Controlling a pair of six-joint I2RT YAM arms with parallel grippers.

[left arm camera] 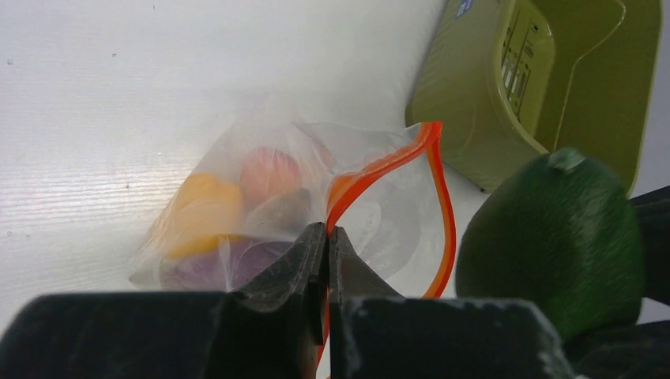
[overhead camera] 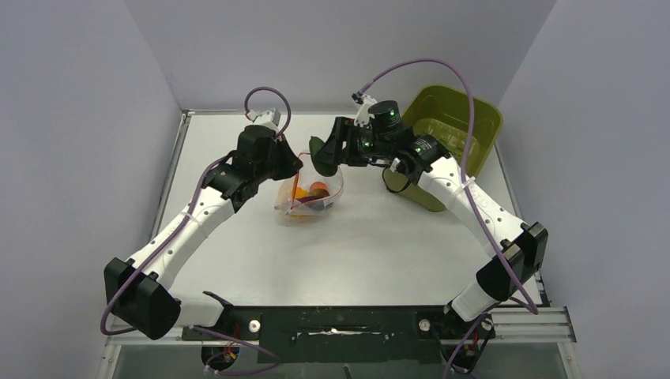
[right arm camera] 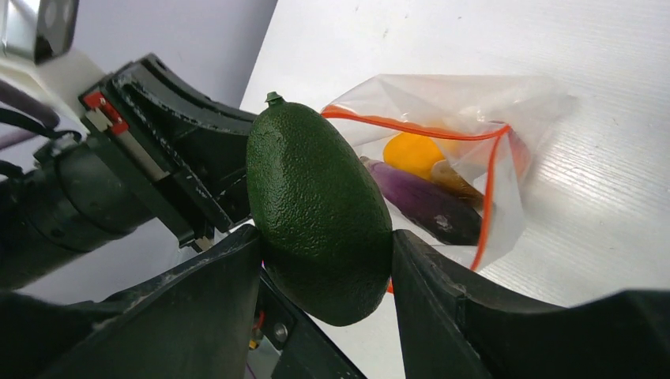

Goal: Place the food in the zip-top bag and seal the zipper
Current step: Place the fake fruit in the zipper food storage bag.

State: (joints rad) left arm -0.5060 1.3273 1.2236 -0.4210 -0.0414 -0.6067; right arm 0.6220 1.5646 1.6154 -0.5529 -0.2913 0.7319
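Note:
The clear zip-top bag (overhead camera: 310, 197) lies mid-table with its mouth held open. Its red zipper strip (left arm camera: 411, 154) loops open and also shows in the right wrist view (right arm camera: 490, 189). Inside lie a yellow-orange pepper (right arm camera: 411, 151), a red-orange fruit (left arm camera: 269, 172) and a dark purple piece (right arm camera: 423, 201). My left gripper (left arm camera: 327, 233) is shut on the zipper strip at the left edge of the bag's mouth. My right gripper (right arm camera: 324, 253) is shut on a dark green avocado-like piece (right arm camera: 316, 209) and holds it just above and beside the bag's mouth (overhead camera: 324, 154).
An olive-green plastic basket (overhead camera: 446, 130) stands upright at the back right, close behind my right arm; it also shows in the left wrist view (left arm camera: 545, 71). The white table (overhead camera: 371, 253) has walls on three sides.

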